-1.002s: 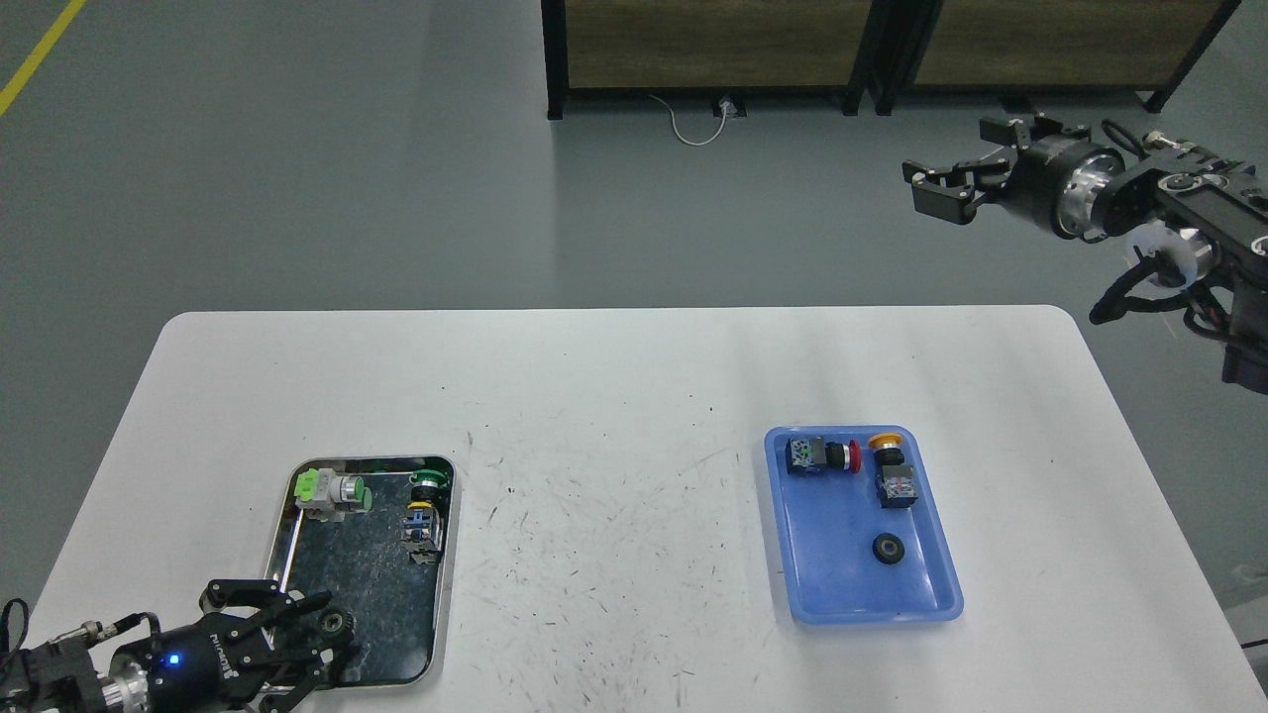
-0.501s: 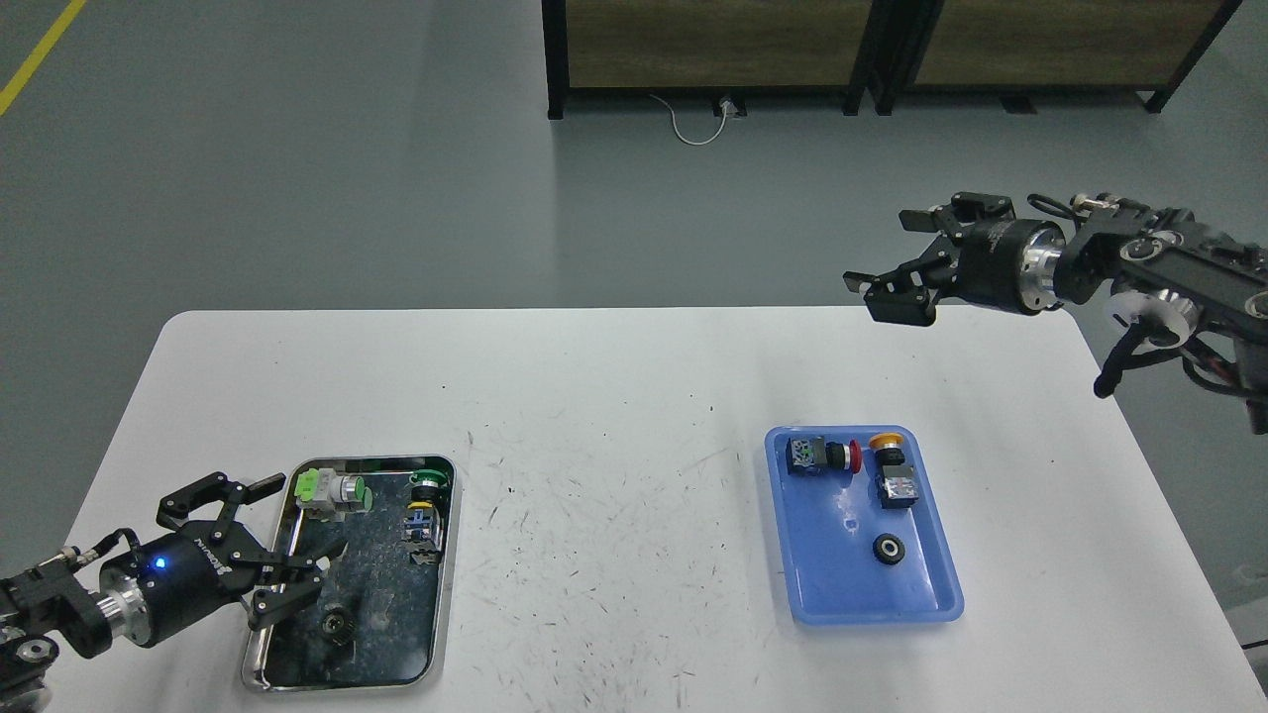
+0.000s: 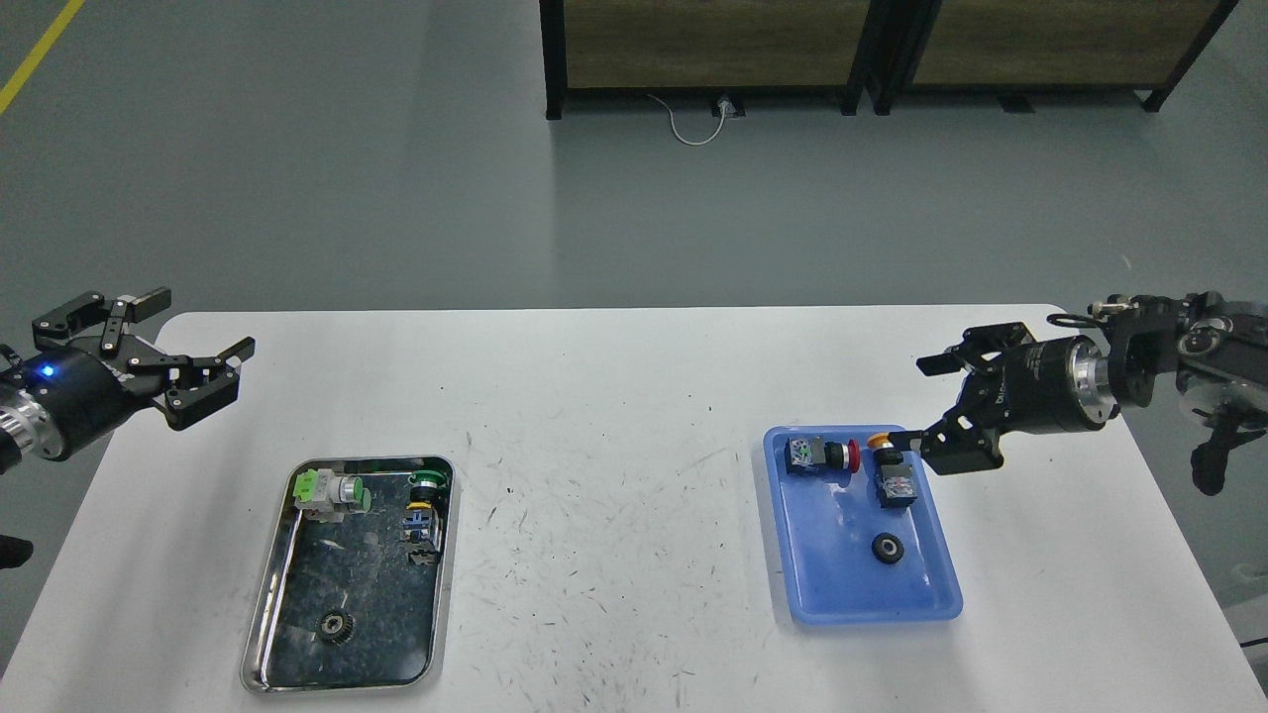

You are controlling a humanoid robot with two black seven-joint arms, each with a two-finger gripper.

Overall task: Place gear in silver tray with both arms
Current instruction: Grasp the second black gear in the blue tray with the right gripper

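Observation:
The silver tray (image 3: 267, 614) lies on the table's front left. A small dark gear (image 3: 337, 627) lies in its near part, beside green push buttons (image 3: 335, 492) and a green-and-blue switch (image 3: 426, 510) at its far end. A second black gear (image 3: 889, 549) lies in the blue tray (image 3: 931, 594) on the right. My left gripper (image 3: 188, 371) is open and empty, raised above the table's far left corner, well away from the silver tray. My right gripper (image 3: 926, 408) is open and empty, just above the blue tray's far right edge.
The blue tray also holds a red push button (image 3: 820, 455) and a yellow-capped one (image 3: 890, 470). The white table (image 3: 614, 475) is scuffed in the middle. Dark wooden cabinets (image 3: 872, 45) stand on the grey floor beyond the table.
My left gripper let go of the gear in the silver tray, then rose and drew back to the far left. My right gripper came down toward the blue tray.

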